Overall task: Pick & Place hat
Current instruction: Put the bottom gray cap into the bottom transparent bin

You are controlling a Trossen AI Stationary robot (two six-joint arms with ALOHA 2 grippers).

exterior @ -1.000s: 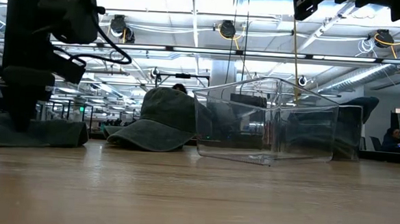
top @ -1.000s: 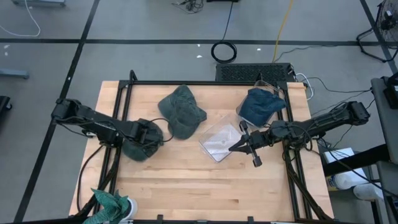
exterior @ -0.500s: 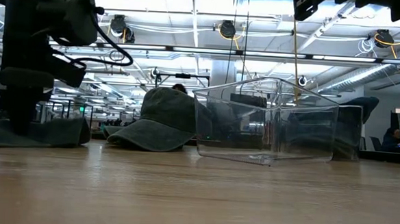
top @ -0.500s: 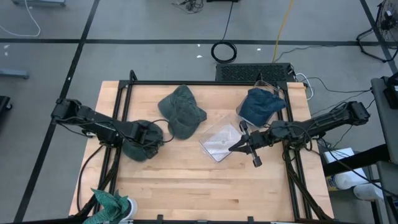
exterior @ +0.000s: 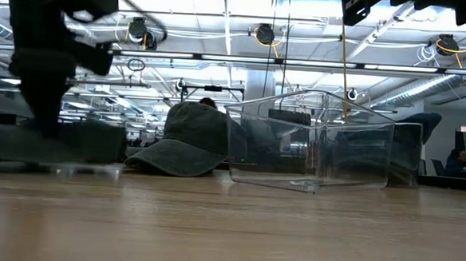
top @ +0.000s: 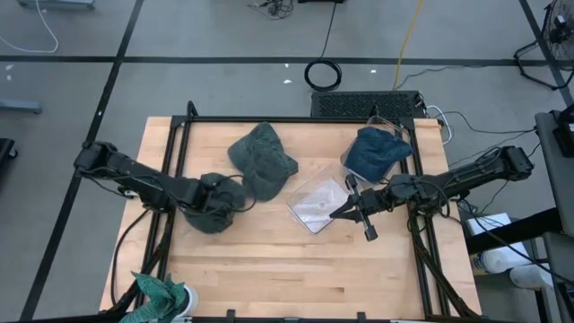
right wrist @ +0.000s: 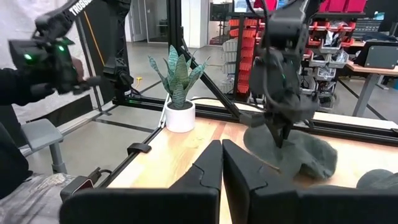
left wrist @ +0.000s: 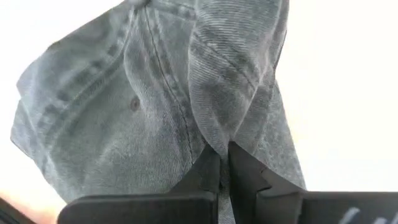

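A dark grey hat (top: 208, 218) sits at the table's left, with my left gripper (top: 224, 196) shut on it from above; the left wrist view shows its washed grey crown (left wrist: 155, 112). A second grey-green hat (top: 262, 160) rests brim-down farther back. A blue hat (top: 377, 151) lies at the far right. A clear box (top: 316, 205) stands mid-table. My right gripper (top: 345, 212) hangs shut and level beside the box, holding nothing. My left gripper pinches a raised fold of the hat's crown cloth (left wrist: 231, 127) between its two fingers. The fingers come from above, pointing steeply down. The cloth is drawn up into a ridge at the fingers and the hat hangs below them (right wrist: 292, 152). Whether its lower edge still touches the table I cannot tell.
A potted plant (top: 160, 292) stands at the near left corner. Black frame rails (top: 170, 161) run along the table's left and right sides. Bare wood lies along the near half. A person (right wrist: 25, 74) holding a device stands beyond the table's near side.
My left gripper has shut on the grey hat's crown, then risen and shifted toward the table's right. The hat has come up with it and moved a little rightward, its pinched cloth pulled into a ridge.
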